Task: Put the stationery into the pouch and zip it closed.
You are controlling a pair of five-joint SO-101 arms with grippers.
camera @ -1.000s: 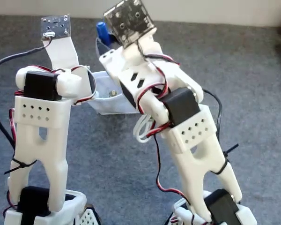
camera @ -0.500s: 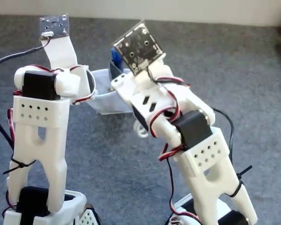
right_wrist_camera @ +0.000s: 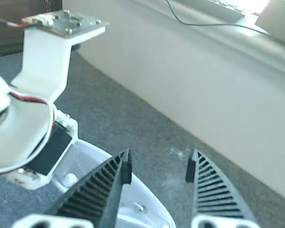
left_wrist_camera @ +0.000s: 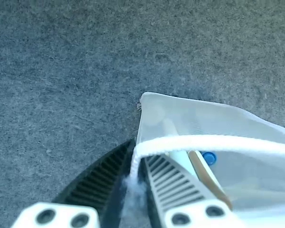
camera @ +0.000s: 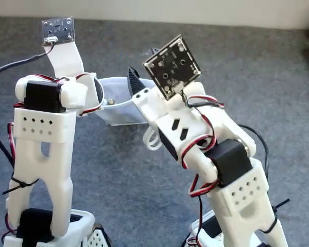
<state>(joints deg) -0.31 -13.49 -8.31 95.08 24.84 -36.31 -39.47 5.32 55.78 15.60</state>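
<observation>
Covering the whole work area is a grey felted table, on which both arms stand side by side. The left arm leans forward and low. The right arm is angled across toward it, its wrist raised.

The pouch, white and translucent, is held up off the table by the left tool, between the two arms. Its mouth stands open and faces upward, so zipping is judged not yet done.

The left tool is clamped on the pouch's corded rim, which runs between its two fingers. The pouch body extends away beyond the fingertips. This grip is judged to serve as an anchor, holding the mouth up and taut so that items can drop in and the zip can later be drawn against resistance.

The right tool hangs above the pouch with its fingers spread wide and nothing between them. The pouch wall sits just below its fingertips.

Stationery lies inside the pouch, just past the left tool's fingertips: a white pen, a wooden pencil beside it, and a small blue piece touching the pencil. The zip slider could not be located.
</observation>
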